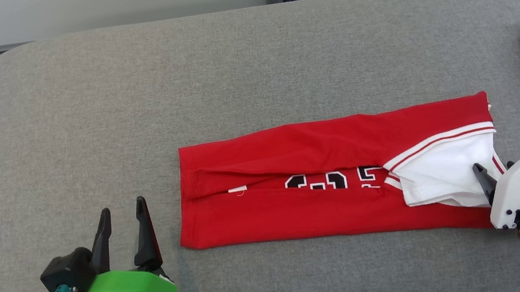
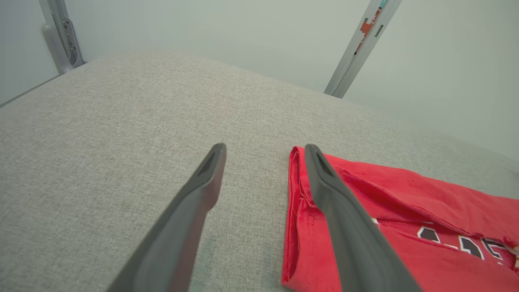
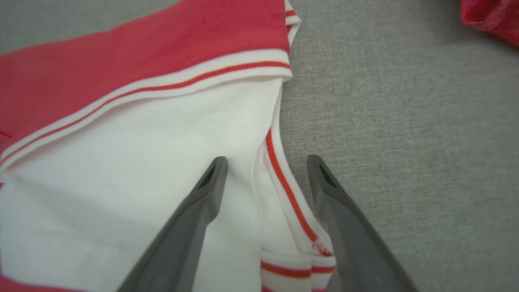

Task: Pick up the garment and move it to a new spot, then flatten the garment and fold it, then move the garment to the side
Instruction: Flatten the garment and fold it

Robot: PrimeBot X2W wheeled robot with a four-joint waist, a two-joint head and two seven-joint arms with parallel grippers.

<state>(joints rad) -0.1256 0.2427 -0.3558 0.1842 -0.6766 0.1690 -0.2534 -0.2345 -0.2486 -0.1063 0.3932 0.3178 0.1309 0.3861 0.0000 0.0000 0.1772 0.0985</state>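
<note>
Near the garment, left gripper open; wrist view shows right gripper open too

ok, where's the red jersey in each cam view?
Head view: red jersey lies centre to right, a long folded strip.
Left wrist view: lower right, its end by the open left end effector.
Right wrist view: left and centre, white striped edge between the open right end effector fingers.
Shared landmark: grey table.
</note>
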